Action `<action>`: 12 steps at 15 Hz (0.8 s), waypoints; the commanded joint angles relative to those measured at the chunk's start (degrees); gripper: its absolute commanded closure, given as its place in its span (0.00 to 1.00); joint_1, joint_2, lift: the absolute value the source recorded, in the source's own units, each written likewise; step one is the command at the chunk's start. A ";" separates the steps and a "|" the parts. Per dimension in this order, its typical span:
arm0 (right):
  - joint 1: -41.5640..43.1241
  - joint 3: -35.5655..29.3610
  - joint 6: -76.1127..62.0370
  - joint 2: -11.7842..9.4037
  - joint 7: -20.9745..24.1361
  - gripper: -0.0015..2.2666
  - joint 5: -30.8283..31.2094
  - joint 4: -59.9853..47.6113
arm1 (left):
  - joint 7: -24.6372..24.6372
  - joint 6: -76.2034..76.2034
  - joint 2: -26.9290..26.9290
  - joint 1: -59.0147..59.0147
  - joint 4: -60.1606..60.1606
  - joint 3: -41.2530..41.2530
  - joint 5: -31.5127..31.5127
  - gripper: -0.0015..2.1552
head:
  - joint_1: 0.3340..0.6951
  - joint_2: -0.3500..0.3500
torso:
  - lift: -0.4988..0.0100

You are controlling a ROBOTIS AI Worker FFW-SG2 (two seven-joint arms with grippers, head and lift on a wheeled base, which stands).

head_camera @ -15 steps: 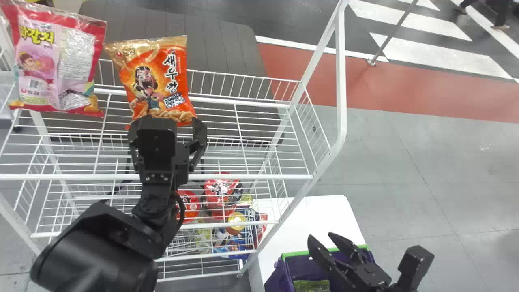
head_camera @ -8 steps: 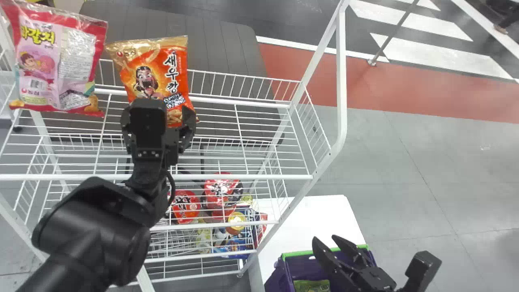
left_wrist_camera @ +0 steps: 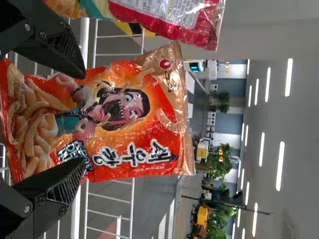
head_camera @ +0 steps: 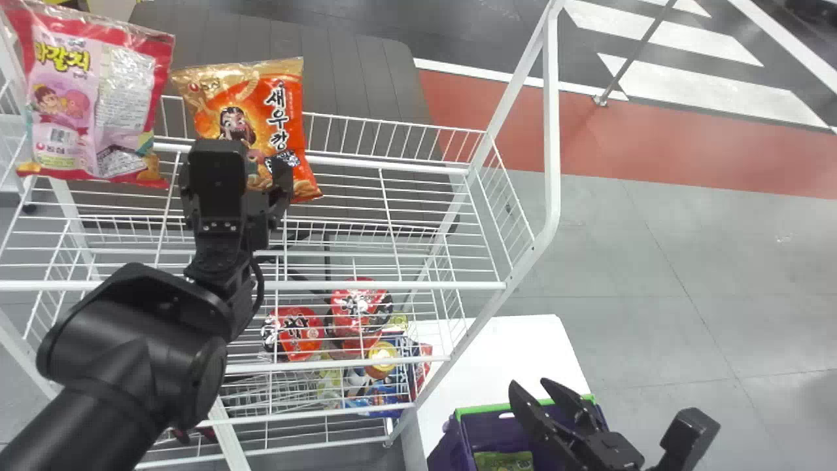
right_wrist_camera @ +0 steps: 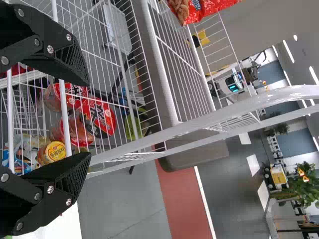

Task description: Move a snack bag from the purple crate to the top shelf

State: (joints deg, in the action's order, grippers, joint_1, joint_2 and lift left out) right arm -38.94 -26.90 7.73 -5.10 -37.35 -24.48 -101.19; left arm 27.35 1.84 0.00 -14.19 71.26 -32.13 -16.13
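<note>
My left gripper is open in front of the lower part of the orange snack bag, which stands on the top shelf. In the left wrist view the orange bag spans the space beyond the parted fingertips of my left gripper. Above the purple crate, my right gripper stands open; a green snack bag lies in the crate. The right wrist view has my right gripper with a wide gap between its fingers, facing the rack.
A pink and red snack bag stands left of the orange one on the top shelf. Red noodle cups and other packs sit lower in the wire rack. The rack's white post rises at its right; a white table bears the crate.
In the head view my left gripper has moved left and up, across the orange bag's lower part. My right gripper has shifted slightly right and down over the crate. The bags look unmoved.
</note>
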 commanded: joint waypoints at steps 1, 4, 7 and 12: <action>0.00 0.09 -0.21 0.00 0.00 0.18 -0.04 0.02 | -0.46 0.06 0.15 -0.22 -0.16 0.84 -0.48 0.14 | 1.00 0.00 | 0.98; 0.00 0.09 -0.39 0.00 0.00 0.18 -0.04 0.02 | -1.33 0.06 0.15 -1.28 -1.83 0.93 -1.44 0.14 | 1.00 0.00 | 0.98; 0.09 0.26 -0.56 0.00 0.00 0.18 -0.04 0.37 | -1.60 0.06 0.15 -1.28 -1.83 0.93 -2.15 0.21 | 1.00 0.00 | 0.98; 0.62 0.88 -0.74 -0.09 0.00 0.18 0.23 0.99 | -0.19 0.06 0.15 -0.04 -1.04 0.22 -1.18 0.48 | 1.00 0.00 | 0.98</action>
State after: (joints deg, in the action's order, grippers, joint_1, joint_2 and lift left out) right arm -38.49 -26.28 7.01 -5.18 -37.35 -24.42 -100.41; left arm 27.07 1.98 0.00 -14.94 69.85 -31.67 -17.69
